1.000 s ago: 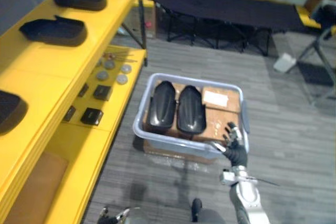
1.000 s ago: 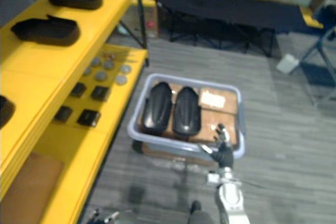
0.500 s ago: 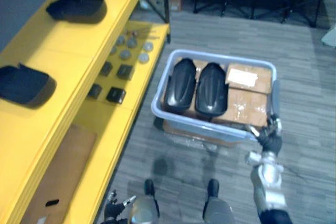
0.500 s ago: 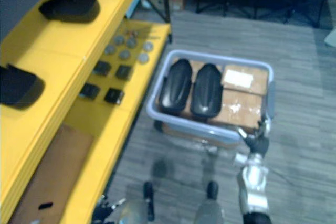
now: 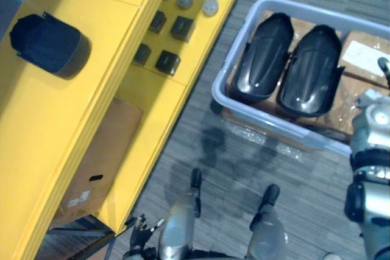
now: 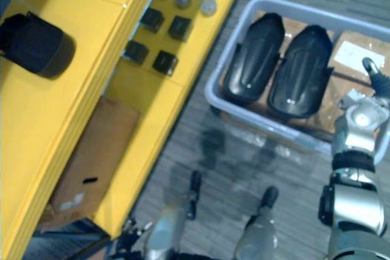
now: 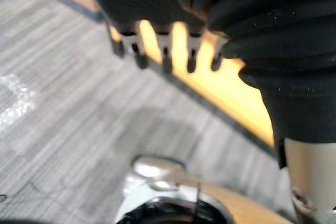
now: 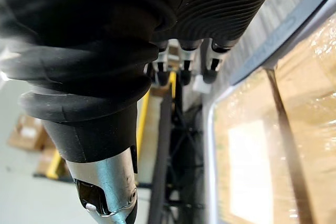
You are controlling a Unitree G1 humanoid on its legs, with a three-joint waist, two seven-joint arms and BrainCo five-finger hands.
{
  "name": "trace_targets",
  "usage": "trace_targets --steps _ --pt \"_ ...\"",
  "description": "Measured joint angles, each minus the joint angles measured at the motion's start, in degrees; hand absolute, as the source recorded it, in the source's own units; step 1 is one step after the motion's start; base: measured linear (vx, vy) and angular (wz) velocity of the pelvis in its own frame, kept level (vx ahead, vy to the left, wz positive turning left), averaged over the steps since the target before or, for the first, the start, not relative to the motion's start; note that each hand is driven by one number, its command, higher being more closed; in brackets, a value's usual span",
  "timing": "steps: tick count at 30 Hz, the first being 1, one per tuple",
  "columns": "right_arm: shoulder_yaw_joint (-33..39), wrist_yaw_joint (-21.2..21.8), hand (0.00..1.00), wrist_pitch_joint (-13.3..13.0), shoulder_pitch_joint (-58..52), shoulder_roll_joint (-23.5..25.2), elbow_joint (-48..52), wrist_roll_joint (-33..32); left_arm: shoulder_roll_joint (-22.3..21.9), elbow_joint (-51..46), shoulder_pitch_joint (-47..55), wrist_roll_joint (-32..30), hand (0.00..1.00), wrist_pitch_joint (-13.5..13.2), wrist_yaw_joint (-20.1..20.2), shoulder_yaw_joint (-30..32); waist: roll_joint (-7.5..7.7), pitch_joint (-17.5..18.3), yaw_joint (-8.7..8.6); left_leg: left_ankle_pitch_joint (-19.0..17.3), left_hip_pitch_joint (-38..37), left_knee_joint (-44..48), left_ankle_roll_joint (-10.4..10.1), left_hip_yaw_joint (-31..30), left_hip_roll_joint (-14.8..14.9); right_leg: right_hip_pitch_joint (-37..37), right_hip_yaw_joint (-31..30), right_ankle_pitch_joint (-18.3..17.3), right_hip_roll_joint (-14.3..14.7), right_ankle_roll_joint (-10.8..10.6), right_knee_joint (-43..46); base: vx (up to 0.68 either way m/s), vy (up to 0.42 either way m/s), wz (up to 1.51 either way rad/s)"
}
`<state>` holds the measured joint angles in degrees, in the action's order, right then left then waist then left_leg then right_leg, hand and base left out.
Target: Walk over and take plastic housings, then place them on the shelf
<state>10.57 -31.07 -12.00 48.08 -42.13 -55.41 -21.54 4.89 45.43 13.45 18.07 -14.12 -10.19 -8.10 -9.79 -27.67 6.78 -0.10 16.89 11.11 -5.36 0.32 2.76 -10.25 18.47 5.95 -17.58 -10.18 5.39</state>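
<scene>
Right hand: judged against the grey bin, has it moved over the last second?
Yes. The right hand has gone from the bin's near rim farther in, over the cardboard inside it.

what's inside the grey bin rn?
In the grey bin: two black plastic housings side by side, lying on film-wrapped cardboard boxes, one with a white label. Whatever sits beneath them is covered.

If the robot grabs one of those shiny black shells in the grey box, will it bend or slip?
Probably stiff: the black shell keeps its domed shape lying in the grey box. Its glossy, rounded top may make it slip in a grasp. It looks like a thin cover, so it is likely light for its size.
</scene>
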Motion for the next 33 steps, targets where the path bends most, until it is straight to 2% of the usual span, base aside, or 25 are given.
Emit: trace_targets --steps 3,7,9,11,15,22,23,26,27,28,33 --pt "-1.74 1.79 0.00 3.09 2.47 -2.08 -3.77 0.02 -0.74 0.77 0.00 2.02 0.00 -0.41 0.34 -0.66 -1.06 -0.78 0.49 -0.78 1.54 2.70 0.34 -0.46 -0.52 -0.97 0.13 -0.69 -0.79 -0.15 1.93 -0.07 0.031 0.06" --pt "-4.27 4.08 0.00 7.55 5.09 -3.76 -6.17 0.03 -0.65 0.71 0.00 2.42 0.00 -0.44 0.35 -1.78 -1.59 -1.03 1.05 -0.94 3.21 3.54 0.09 -1.22 -0.91 -2.88 0.38 -1.24 -1.33 0.01 3.34 -0.08 0.016 0.06" --pt "-5.10 5.37 0.00 10.39 5.60 -4.48 -8.13 0.07 -0.68 0.76 0.01 3.53 0.00 -0.34 0.37 -2.41 -1.72 -1.06 1.94 -0.92 3.22 3.61 0.06 -1.37 -0.95 -2.99 0.39 -1.33 -1.38 0.13 3.57 -0.04 0.002 0.00" --pt "-5.44 6.19 0.00 11.98 6.62 -4.55 -8.72 0.12 -0.45 0.77 0.03 4.35 0.00 -0.34 0.28 -3.42 -1.90 -1.12 2.12 -0.89 3.37 3.63 0.05 -1.41 -1.01 -3.20 0.40 -1.39 -1.48 0.20 3.76 0.00 0.000 0.00" --pt "-7.46 6.93 0.00 13.14 9.06 -5.27 -9.76 1.67 -0.20 0.80 0.08 4.56 0.00 -0.29 0.29 -4.49 -2.17 -0.93 2.32 -0.74 5.31 4.77 0.36 -1.69 -1.10 -4.77 0.50 -1.37 -1.64 0.09 4.54 0.01 0.001 0.02" --pt "-11.20 7.57 0.00 17.61 13.24 -8.11 -13.24 4.27 0.52 0.98 0.06 6.34 0.00 -0.29 0.31 -8.08 -3.02 -0.35 4.14 -1.69 7.75 7.22 0.29 -3.68 -1.72 -6.63 0.69 -1.76 -2.10 0.09 6.18 -0.01 0.007 0.03" --pt "-11.48 8.02 0.00 19.42 13.40 -8.79 -13.94 4.43 0.43 0.92 0.05 6.67 0.00 -0.28 0.29 -8.70 -3.52 -0.01 4.87 -1.73 8.24 7.48 0.26 -3.97 -1.88 -6.79 1.02 -1.81 -2.23 0.16 6.19 -0.04 0.013 0.08" --pt "-12.42 8.81 0.00 22.73 13.51 -9.35 -15.56 4.64 0.23 1.04 0.05 6.91 0.00 -0.29 0.24 -9.75 -4.34 0.57 5.61 -1.90 8.86 7.49 0.01 -4.58 -2.12 -6.83 1.77 -1.98 -2.41 0.44 6.08 -0.03 0.009 0.12" --pt "-12.56 8.80 1.00 23.58 13.76 -9.80 -15.55 5.61 0.30 1.05 0.05 6.95 0.00 -0.28 0.21 -10.40 -4.71 0.84 5.90 -1.91 9.34 7.49 0.00 -4.70 -2.18 -7.17 1.92 -1.98 -2.43 0.44 6.04 -0.02 0.003 0.05" --pt "-12.62 8.99 1.00 23.95 13.95 -10.27 -15.55 5.71 0.28 1.06 0.05 6.95 0.00 -0.27 0.21 -10.67 -4.83 0.93 6.19 -1.90 9.46 7.48 0.00 -4.65 -2.22 -7.38 1.91 -1.98 -2.51 0.44 6.05 0.00 0.000 0.00" --pt "-13.73 11.49 1.00 31.53 15.23 -14.98 -15.74 6.85 0.00 1.08 0.05 7.83 0.00 -0.20 0.26 -11.52 -5.42 1.35 7.89 -1.90 9.77 7.56 0.19 -4.73 -2.26 -7.56 2.18 -2.00 -2.55 0.47 6.04 0.00 -0.001 0.01"
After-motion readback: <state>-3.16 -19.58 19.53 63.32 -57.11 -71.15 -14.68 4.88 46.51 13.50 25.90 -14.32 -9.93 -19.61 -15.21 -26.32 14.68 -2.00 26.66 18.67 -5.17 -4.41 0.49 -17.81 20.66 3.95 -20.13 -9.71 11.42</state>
